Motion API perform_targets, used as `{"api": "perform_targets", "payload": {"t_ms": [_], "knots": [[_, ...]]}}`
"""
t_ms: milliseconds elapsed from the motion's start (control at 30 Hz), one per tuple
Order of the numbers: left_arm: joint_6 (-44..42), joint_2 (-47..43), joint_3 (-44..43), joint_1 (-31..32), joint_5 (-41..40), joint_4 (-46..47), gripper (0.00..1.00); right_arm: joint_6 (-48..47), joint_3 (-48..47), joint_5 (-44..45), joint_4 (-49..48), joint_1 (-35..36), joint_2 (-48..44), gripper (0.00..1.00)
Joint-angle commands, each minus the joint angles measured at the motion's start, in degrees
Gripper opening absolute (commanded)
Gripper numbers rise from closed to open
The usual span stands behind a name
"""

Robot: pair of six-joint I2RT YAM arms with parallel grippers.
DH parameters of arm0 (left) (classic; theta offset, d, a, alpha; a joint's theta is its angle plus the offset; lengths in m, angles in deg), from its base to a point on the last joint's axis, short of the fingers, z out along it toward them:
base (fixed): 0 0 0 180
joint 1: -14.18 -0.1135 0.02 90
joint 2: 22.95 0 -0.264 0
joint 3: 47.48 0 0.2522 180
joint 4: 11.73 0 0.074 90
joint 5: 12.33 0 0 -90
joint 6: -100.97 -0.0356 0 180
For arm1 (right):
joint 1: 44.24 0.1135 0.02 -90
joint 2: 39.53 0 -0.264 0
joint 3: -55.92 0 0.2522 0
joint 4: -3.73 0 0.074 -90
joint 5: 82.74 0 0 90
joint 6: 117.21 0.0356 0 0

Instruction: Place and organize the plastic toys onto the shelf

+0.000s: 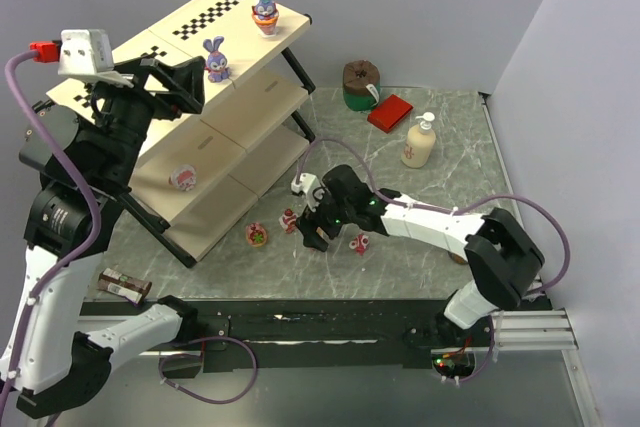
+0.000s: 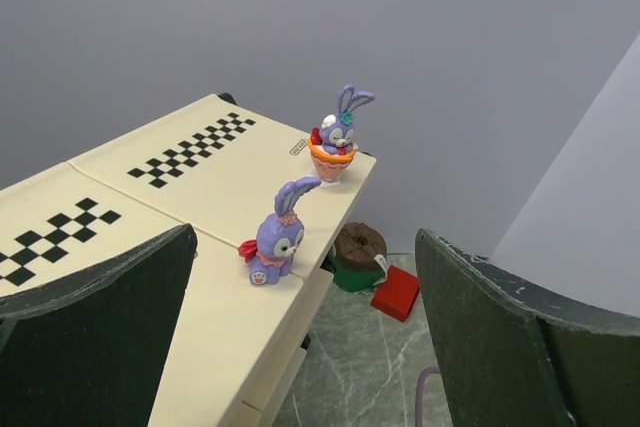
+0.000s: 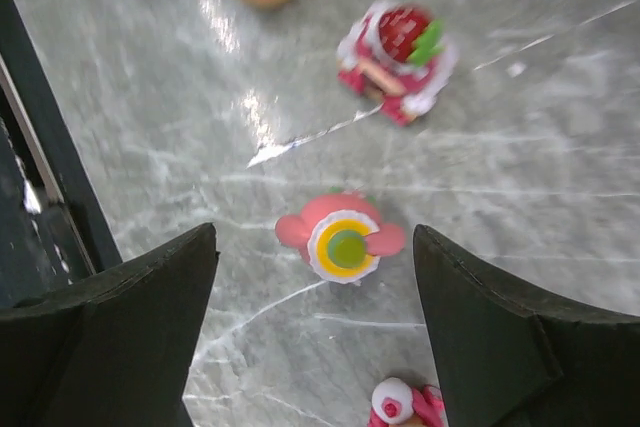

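Bunnies [image 2: 278, 244] crowd the shelf [image 2: 190, 162] edge; both jaws released, right ones straddling a pink toy [image 3: 341, 239] untouched.

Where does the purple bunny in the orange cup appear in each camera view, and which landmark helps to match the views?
Top external: the bunny in the orange cup stands near the far end of the shelf's top board, upper centre.
Left wrist: the same bunny stands at the board's far corner, centre.
Right wrist: not in view.
Shared landmark: the checkered strip beside it.
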Motion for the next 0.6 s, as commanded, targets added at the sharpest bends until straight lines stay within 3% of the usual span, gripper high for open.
{"api": "perform_targets", "payload": {"t_ms": [0, 567], "knots": [[0.78, 0.32, -1.97, 0.22, 1.24, 0.07, 0.96, -2.64, 0.34, -2.25, -1.90, -0.05, 1.04, 0.86], [-0.10, 0.75, -2.15, 0.22, 0.62, -0.02, 0.96, -4.22, 2.27, 1.88, -6.39, -0.23, 6.50, 0.79]]}}
